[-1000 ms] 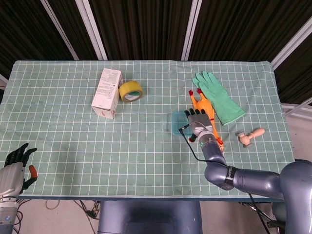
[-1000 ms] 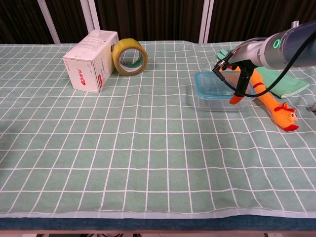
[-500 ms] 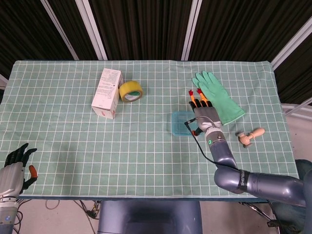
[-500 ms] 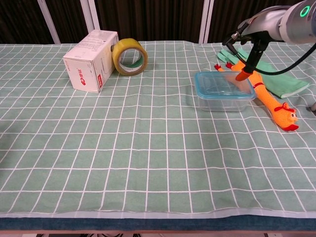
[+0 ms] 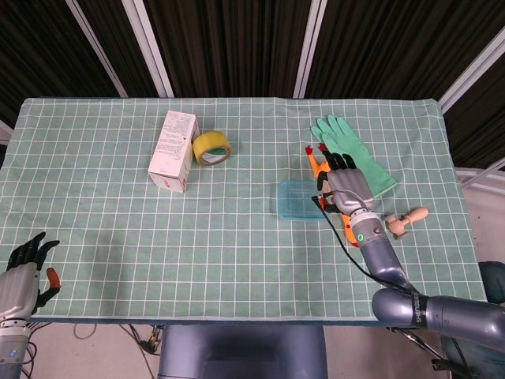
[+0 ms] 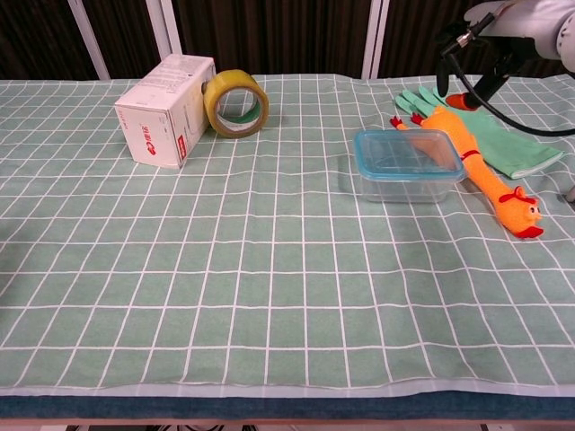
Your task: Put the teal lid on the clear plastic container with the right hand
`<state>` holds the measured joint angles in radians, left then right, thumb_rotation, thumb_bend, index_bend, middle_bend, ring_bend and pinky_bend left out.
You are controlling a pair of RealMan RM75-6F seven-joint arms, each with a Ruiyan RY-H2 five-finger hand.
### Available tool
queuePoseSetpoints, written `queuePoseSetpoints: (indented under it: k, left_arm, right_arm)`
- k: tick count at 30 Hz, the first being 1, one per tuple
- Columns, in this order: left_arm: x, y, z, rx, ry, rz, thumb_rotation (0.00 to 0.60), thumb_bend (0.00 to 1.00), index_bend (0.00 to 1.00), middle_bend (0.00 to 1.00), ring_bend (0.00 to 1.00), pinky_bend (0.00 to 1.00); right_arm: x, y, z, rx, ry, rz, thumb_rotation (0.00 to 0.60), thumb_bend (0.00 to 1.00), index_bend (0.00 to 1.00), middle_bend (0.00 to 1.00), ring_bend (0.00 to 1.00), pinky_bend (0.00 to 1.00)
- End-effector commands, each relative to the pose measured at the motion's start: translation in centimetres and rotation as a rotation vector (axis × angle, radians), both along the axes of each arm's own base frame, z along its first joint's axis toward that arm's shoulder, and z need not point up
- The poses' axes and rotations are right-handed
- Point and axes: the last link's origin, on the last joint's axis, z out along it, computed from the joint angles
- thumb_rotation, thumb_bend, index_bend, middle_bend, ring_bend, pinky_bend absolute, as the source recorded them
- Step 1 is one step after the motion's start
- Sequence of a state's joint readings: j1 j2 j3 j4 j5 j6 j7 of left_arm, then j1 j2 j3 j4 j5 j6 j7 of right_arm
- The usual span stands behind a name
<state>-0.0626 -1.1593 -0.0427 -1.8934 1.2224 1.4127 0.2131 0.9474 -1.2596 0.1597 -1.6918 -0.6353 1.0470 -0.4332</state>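
Observation:
The clear plastic container (image 5: 297, 200) (image 6: 406, 172) stands right of the table's middle, and the teal lid (image 6: 404, 151) lies flat on its rim. My right hand (image 5: 345, 186) (image 6: 496, 38) hangs in the air above and to the right of the container, apart from it, fingers loosely spread and holding nothing. In the chest view its wrist, cable, black fingers and a red fingertip show at the top right corner. My left hand (image 5: 24, 272) stays low at the near left table edge, fingers apart and empty.
An orange rubber chicken (image 5: 316, 165) (image 6: 491, 186) lies against the container's right side, with a green glove (image 5: 357, 157) (image 6: 514, 150) beyond it. A white box (image 5: 173, 150) (image 6: 165, 109) and a yellow tape roll (image 5: 212, 147) (image 6: 237, 102) sit far left. A wooden peg (image 5: 406, 219) lies right.
My right hand has lifted off the lid and drawn up and to the right, away from the container. The lid stays seated on the container. The left hand has not moved.

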Motion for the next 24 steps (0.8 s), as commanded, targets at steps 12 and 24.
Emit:
queuePoseSetpoints:
  k: [12,24]
  left_arm:
    - [0.0,0.0,0.0,-0.002,0.001,0.003,0.6,0.74,0.18,0.0,0.0,0.0]
    - [0.0,0.0,0.0,-0.004,0.003,0.003,0.6,0.74,0.18,0.0,0.0,0.0]
  right_arm:
    - [-1.2,-0.2,-0.7,0.016,0.003,-0.008,0.6,0.45,0.55,0.01,0.0,0.0]
    - [-2.1,0.2,-1.0,0.017,0.01,-0.026,0.6,0.46,0.62,0.01,0.0,0.0]
